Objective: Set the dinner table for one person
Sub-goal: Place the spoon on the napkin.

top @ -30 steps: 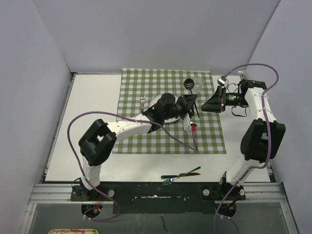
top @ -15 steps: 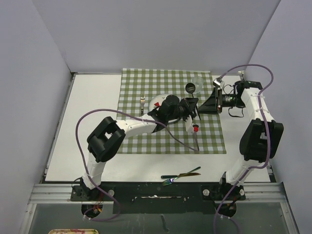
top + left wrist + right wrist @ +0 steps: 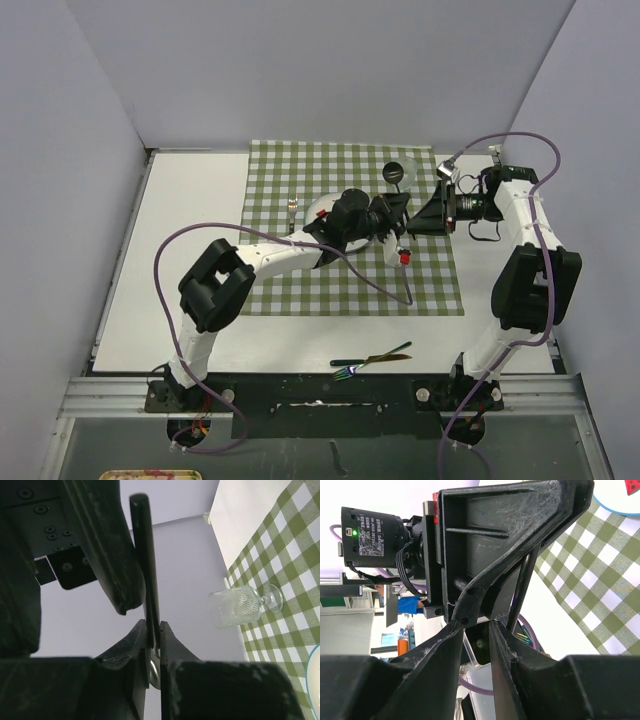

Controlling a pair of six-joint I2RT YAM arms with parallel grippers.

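My left gripper (image 3: 398,212) hangs over the right half of the checked cloth (image 3: 300,280) on the dinner table (image 3: 190,250). It is shut on a thin black-handled utensil (image 3: 145,555), with a bit of metal showing between its jaws (image 3: 154,625). My right gripper (image 3: 420,213) faces it from the right, tip to tip. Its fingers (image 3: 476,625) stand apart with nothing between them. The black utensil (image 3: 520,587) runs just beside one right finger. A stemmed glass (image 3: 237,607) stands on the cloth behind the grippers. A white blue-rimmed plate (image 3: 322,208) lies partly under the left arm.
Two iridescent pieces of cutlery (image 3: 370,360) lie on the white tabletop near the front edge. A small metal item (image 3: 292,207) sits on the cloth left of the plate. The left arm's purple cable (image 3: 380,290) drapes across the cloth. Walls close in on three sides.
My left arm's elbow has swung up and inward, and its gripper has edged right with the utensil. My right gripper has moved left until the two tips meet.
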